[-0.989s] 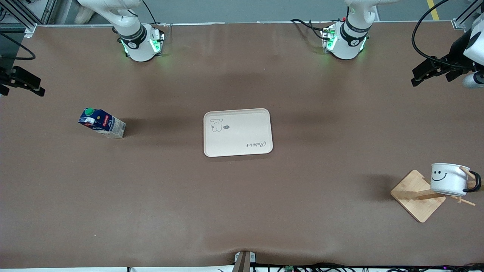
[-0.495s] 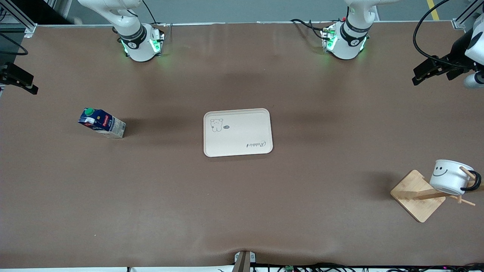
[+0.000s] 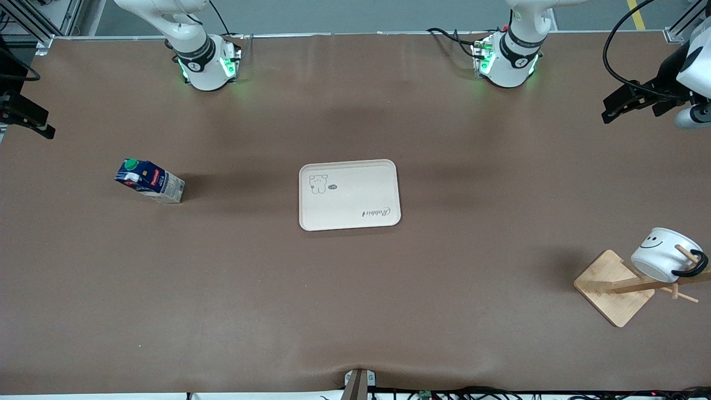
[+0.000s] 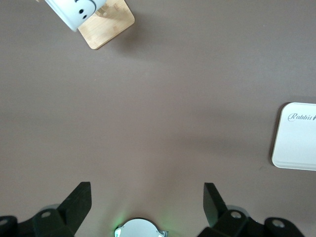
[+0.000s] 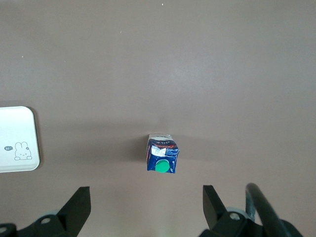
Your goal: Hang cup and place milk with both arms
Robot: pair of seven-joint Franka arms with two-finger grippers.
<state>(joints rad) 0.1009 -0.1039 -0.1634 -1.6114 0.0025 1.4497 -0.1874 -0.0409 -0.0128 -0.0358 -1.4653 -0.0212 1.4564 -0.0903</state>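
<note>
The cup [image 3: 662,260] hangs tilted by its black handle on a peg of the wooden rack [image 3: 614,289] near the left arm's end of the table. It also shows in the left wrist view [image 4: 74,10]. The milk [image 3: 149,180] stands on the table toward the right arm's end, and its green cap faces up in the right wrist view [image 5: 161,159]. My left gripper [image 3: 630,105] is open and empty, high over the left arm's end [image 4: 146,202]. My right gripper [image 3: 33,119] is open and empty, high over the right arm's end, with the milk below it [image 5: 146,205].
A cream tray [image 3: 350,194] with a small rabbit drawing lies flat at the table's middle. Its edge shows in the left wrist view [image 4: 298,138] and in the right wrist view [image 5: 15,140].
The cup has tipped over on its peg, from nearly upright to tilted. The right gripper has drifted slightly toward its end of the table.
</note>
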